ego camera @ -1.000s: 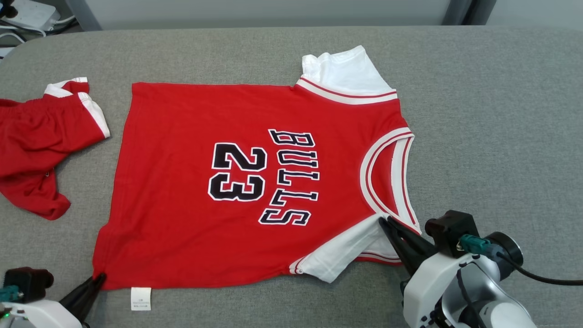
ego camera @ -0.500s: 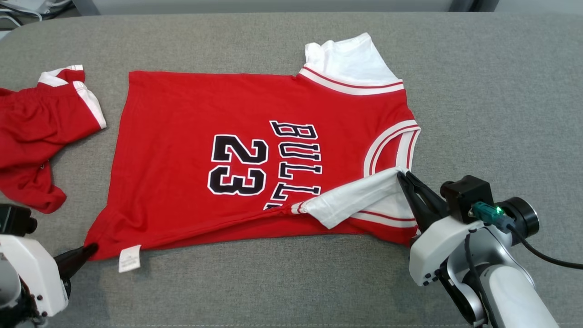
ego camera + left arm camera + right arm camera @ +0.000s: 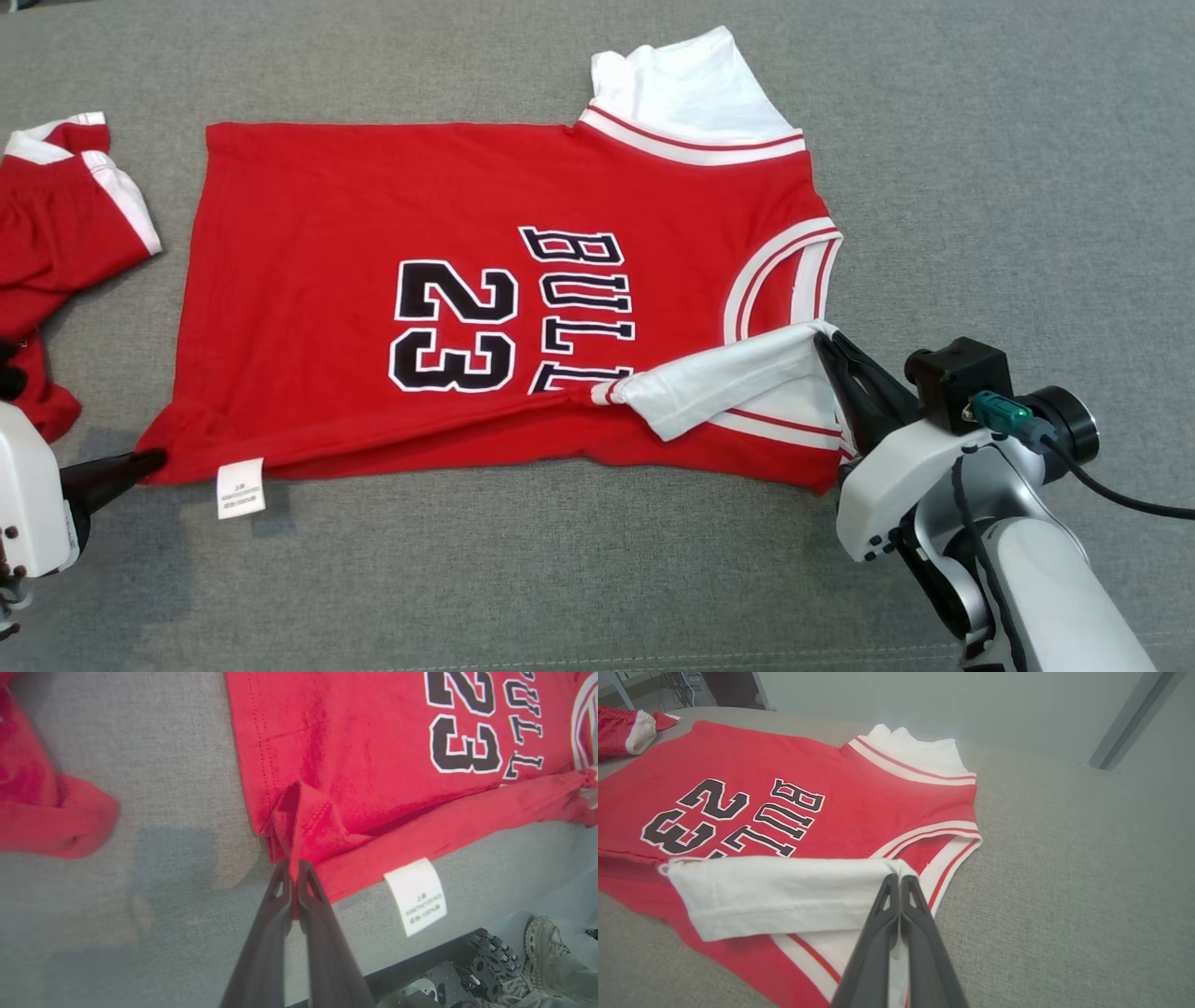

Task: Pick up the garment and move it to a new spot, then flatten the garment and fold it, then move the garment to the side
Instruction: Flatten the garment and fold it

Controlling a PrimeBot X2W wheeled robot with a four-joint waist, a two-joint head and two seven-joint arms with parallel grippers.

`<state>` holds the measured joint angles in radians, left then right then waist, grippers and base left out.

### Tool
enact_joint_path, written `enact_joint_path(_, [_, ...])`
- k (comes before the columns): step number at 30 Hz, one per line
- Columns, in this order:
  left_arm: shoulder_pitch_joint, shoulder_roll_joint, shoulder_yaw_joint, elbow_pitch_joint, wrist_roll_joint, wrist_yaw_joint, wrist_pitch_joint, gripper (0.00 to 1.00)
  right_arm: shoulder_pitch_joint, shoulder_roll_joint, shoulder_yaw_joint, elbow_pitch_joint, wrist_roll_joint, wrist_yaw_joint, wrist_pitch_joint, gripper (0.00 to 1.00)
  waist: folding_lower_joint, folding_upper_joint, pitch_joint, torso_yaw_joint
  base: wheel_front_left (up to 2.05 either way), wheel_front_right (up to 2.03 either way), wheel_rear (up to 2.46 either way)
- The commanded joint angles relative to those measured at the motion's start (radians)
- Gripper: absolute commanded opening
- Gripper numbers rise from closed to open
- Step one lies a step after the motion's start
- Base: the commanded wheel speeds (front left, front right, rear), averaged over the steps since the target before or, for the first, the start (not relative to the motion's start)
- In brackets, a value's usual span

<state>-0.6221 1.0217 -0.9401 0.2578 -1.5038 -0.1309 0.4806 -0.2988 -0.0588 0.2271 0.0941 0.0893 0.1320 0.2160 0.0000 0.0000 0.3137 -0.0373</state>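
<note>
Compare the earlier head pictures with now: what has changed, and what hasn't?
The left gripper and right gripper have lifted the near edge of the jersey and carried it toward the far side; the near white sleeve now lies on the front. Unchanged: fingers shut on the cloth, far edge flat, red shorts at left.

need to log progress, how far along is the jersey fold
Done: the jersey lies spread flat on the grey surface. In hand: left gripper pinches the hem corner, right gripper the white sleeve, near edge lifted. To do: completing the fold, moving it aside.
</note>
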Motion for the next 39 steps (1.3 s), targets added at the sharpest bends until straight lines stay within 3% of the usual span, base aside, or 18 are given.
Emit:
enact_joint_path(1, [-0.053,0.063,0.056,-0.012,-0.019,0.0,-0.008,0.0,-0.011,0.008,0.009,-0.018,0.006,-0.001,-0.02,0.0,0.0,0.0,0.008,-0.009,0.0,0.0,0.0])
enact_joint_path(7, [-0.07,0.079,0.07,-0.011,-0.034,0.0,-0.017,0.0,-0.002,0.008,-0.004,-0.008,0.013,-0.001,-0.046,0.0,0.0,0.0,0.019,-0.025,0.0,0.0,0.0])
enact_joint_path(19, [-0.075,0.038,0.089,0.008,-0.046,0.0,-0.1,0.0,-0.013,0.008,-0.001,0.039,0.039,-0.001,-0.079,0.0,0.0,0.0,0.024,-0.032,0.0,0.0,0.0])
enact_joint_path(20, [-0.074,0.034,0.091,0.006,-0.042,0.0,-0.116,0.18,-0.016,0.008,0.0,0.042,0.042,-0.001,-0.086,0.04,0.0,0.0,0.026,-0.031,0.0,0.0,0.0])
enact_joint_path(21, [-0.072,0.031,0.092,0.004,-0.037,0.0,-0.132,0.67,-0.018,0.008,-0.002,0.044,0.046,-0.001,-0.094,0.41,0.0,0.0,0.028,-0.03,0.0,0.0,0.0])
enact_joint_path(22, [-0.07,0.028,0.095,0.003,-0.038,0.0,-0.147,1.0,-0.021,0.008,-0.006,0.045,0.047,-0.001,-0.105,1.0,0.0,0.0,0.029,-0.029,0.0,0.0,0.0])
enact_joint_path(30, [-0.056,0.014,0.131,-0.005,-0.042,0.0,-0.276,1.0,-0.025,0.009,-0.042,0.051,0.044,-0.001,-0.171,1.0,0.0,0.0,0.017,-0.016,0.0,0.0,0.0])
enact_joint_path(39, [0.01,-0.03,0.109,-0.005,-0.007,0.0,-0.432,1.0,0.046,0.009,-0.037,0.079,0.048,-0.001,-0.183,1.0,0.0,0.0,-0.055,0.006,0.0,0.0,0.0])
